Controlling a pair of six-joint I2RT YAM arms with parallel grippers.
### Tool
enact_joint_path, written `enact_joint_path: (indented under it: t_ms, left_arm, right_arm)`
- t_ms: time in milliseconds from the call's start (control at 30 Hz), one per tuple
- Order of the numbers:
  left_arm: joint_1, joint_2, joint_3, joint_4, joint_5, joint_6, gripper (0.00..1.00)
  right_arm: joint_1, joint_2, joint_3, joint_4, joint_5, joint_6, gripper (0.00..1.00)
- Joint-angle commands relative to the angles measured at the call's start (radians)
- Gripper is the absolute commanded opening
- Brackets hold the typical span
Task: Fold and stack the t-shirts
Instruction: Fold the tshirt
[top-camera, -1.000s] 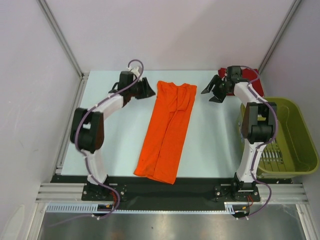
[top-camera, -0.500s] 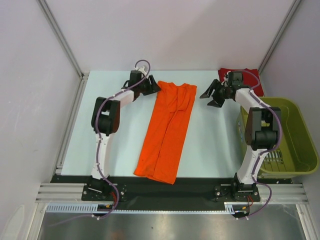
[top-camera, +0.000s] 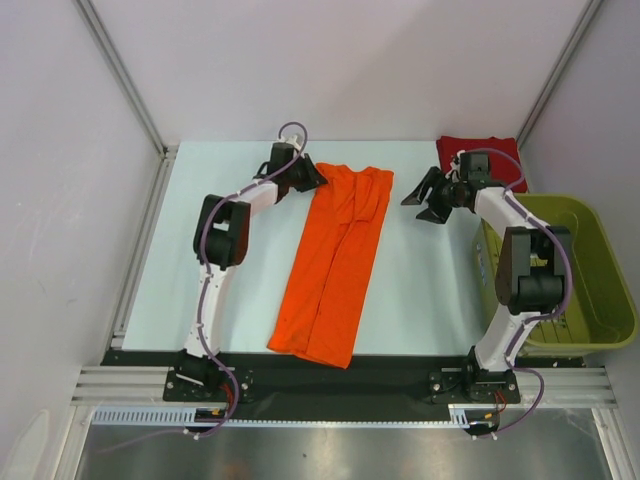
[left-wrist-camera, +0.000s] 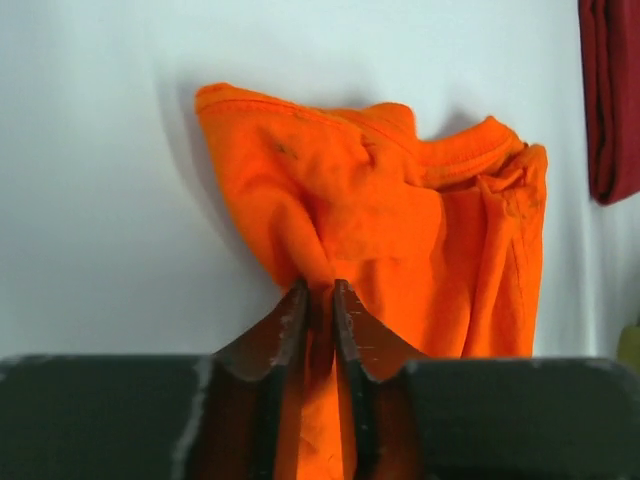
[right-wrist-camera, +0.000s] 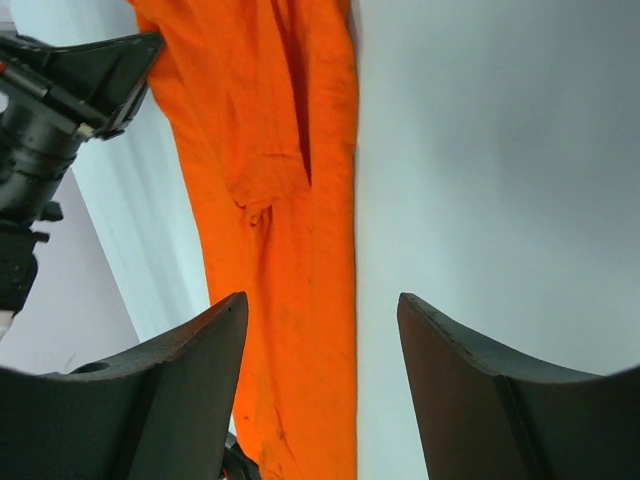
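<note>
At table centre, running 12 o'clock to 6 o'clock: bright orange soft cloth t-shirt (top-camera: 333, 270), one item. It lies flat on the pale flat table top (top-camera: 230, 260) as a long narrow strip. The sides are already turned in lengthwise, and the near end leans toward 7 o'clock. Judged ready for crosswise folds, none of which is made yet.

At 11 o'clock of that strip: left gripper (left-wrist-camera: 318, 288), one item. Its fingers are clamped on a pinch of the orange t-shirt at the far left corner. In the left wrist view the cloth bunches and rises into the jaws. Held so, presumably, to tug that corner straight.

At 1 o'clock of the strip: right gripper (top-camera: 428, 197), one item. Its fingers are spread wide with nothing between them, apart from the cloth and off its right edge. The position suggests it is meant for the matching far right corner. That grasp is not yet made.

At the table's 1 o'clock corner: dark red soft cloth t-shirt (top-camera: 480, 152), one item. A small rectangle, partly hidden behind the right arm. Judged set aside as the base of the stack.

At 3 o'clock, beside the table's right edge: olive-green plastic basket (top-camera: 612, 300), one item. It has no part in the fold.
</note>
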Motion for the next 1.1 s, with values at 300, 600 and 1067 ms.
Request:
enact_joint_path:
  t_ms: [300,600,1067]
  left_arm:
    - [0.064,0.063,0.157,0.031,0.012,-0.015,0.0]
    - [0.084,-0.038,0.099,-0.07,-0.02,0.094,0.35]
    - [0.069,-0.481,-0.285,-0.149,0.132,0.233,0.56]
  right_arm:
    - [0.114,-0.009,-0.027,0.159,-0.061,0.129,0.62]
    - [0.204,0.146,0.093,0.178,-0.087,0.215,0.62]
    - [0.24,0.266,0.197,0.214,-0.04,0.308,0.54]
